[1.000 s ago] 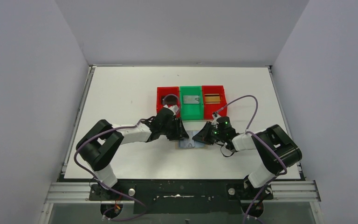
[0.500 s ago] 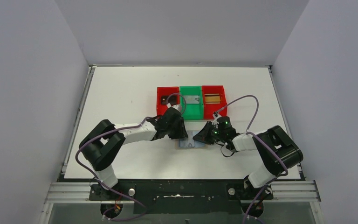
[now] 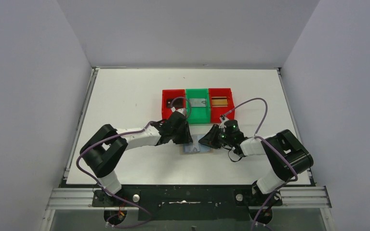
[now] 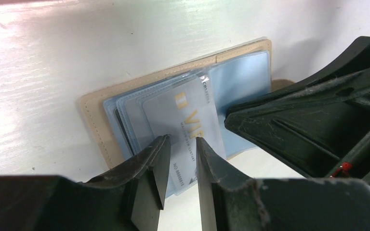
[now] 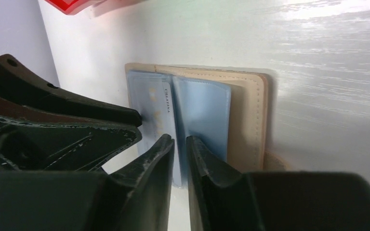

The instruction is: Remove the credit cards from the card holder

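Observation:
The beige card holder lies open on the table between both arms, its blue sleeves facing up. A pale credit card with gold lettering sits in the top left sleeve of the holder. My left gripper is open a narrow way, its jaws standing either side of that card's near end without pinching it. My right gripper is all but shut, only a slit showing, its tips at the sleeves' near edge over the holder. A silver-grey card and a gold-brown card lie in bins.
Three bins stand in a row just behind the holder: a red bin, a green bin and another red bin. The left arm's purple cable loops over the left red bin. Both grippers' fingers crowd close over the holder.
The left wrist has swung a little down, closer over the holder, and its jaws have narrowed. The right arm has stayed where it was.

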